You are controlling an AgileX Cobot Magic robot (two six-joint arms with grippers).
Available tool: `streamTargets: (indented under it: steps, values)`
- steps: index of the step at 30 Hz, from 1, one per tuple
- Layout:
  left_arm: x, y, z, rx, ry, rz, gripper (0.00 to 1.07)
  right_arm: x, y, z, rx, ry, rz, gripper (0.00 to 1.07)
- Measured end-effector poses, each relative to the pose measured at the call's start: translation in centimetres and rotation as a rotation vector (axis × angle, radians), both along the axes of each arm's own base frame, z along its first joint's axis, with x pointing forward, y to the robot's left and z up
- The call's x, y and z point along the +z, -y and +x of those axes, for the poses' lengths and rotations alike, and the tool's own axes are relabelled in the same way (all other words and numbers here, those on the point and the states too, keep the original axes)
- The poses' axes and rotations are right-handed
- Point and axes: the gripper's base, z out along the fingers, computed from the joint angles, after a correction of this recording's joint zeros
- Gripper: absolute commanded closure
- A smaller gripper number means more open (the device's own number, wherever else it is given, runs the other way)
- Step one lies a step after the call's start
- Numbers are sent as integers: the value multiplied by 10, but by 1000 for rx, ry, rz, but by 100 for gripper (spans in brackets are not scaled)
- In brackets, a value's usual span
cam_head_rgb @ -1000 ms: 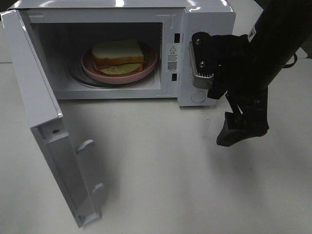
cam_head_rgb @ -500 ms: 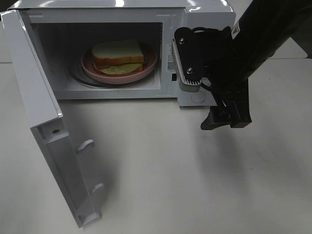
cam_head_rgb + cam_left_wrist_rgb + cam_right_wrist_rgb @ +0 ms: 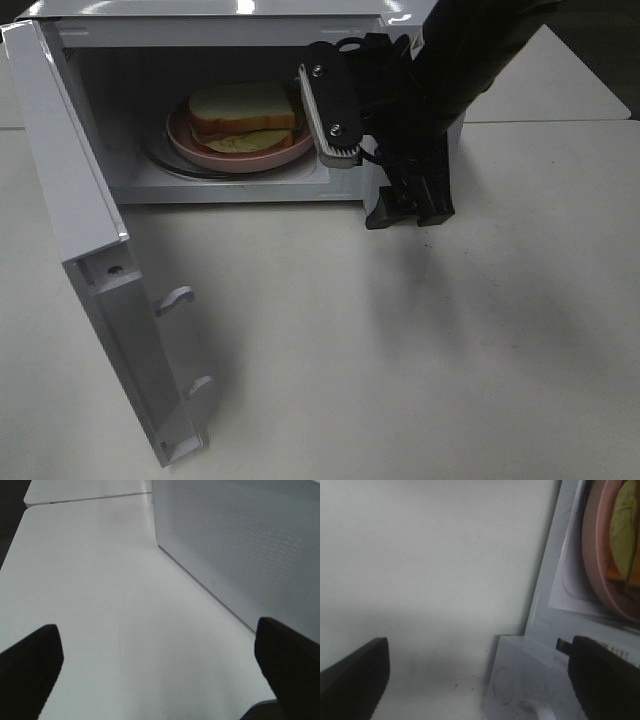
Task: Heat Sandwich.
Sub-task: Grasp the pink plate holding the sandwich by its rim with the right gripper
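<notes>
The left tool stands wide open and empty over the desk, just beside the perforated outer wall of the microwave. The door is swung fully open at the left. The sandwich lies on the pink plate inside the cavity, so the step in hand is probably to take both out. The right tool, also open and holding nothing, hangs before the oven's front, near the right edge of the cavity. To do this well, it should pass into the opening and not against its edges, grip the plate near the rim, and pull smoothly. Compared with one second ago, the right arm has moved left and now covers the control panel. The sandwich and the door are unchanged.
</notes>
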Motion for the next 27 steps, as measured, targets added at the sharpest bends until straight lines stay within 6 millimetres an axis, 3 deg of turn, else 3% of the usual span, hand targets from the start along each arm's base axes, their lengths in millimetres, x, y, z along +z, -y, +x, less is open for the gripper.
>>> streamTargets:
  steps: [8, 20, 27]
  values:
    - [0, 0, 0, 0, 0, 0, 3, -7, -32, 18, 48, 36, 20, 17]
    - [0, 0, 0, 0, 0, 0, 3, -21, -58, 53, 50, 98, 62, 18]
    - [0, 0, 0, 0, 0, 0, 3, -40, -75, 75, 50, 103, 65, 19]
